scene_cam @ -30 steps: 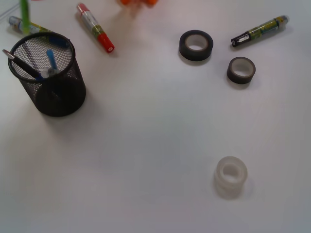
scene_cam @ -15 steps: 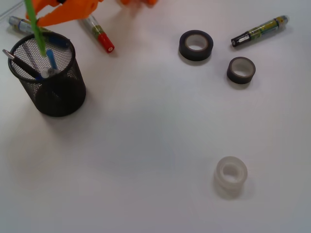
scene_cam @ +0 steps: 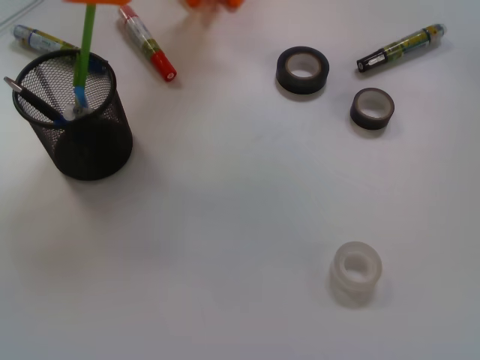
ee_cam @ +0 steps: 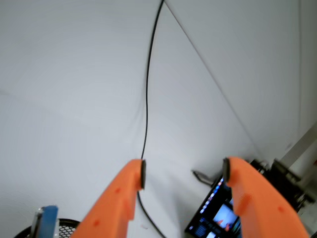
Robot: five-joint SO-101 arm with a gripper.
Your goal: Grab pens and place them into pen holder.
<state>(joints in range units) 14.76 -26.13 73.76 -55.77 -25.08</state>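
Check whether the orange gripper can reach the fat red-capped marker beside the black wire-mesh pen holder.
Probably yes: the red-capped marker lies flat, uncovered, apart from the mesh holder; the gripper is open.

Black wire-mesh pen holder (scene_cam: 73, 116); lime green pen (scene_cam: 85, 43); light blue pen (scene_cam: 78, 97); orange claw (ee_cam: 183, 181); white table (scene_cam: 240, 210).

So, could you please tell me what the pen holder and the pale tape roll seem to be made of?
The pen holder looks like black wire mesh, likely metal: the table shows through its fine grid wall. The pale tape roll looks like translucent plastic tape, milky and faintly glossy, though blur leaves that open.
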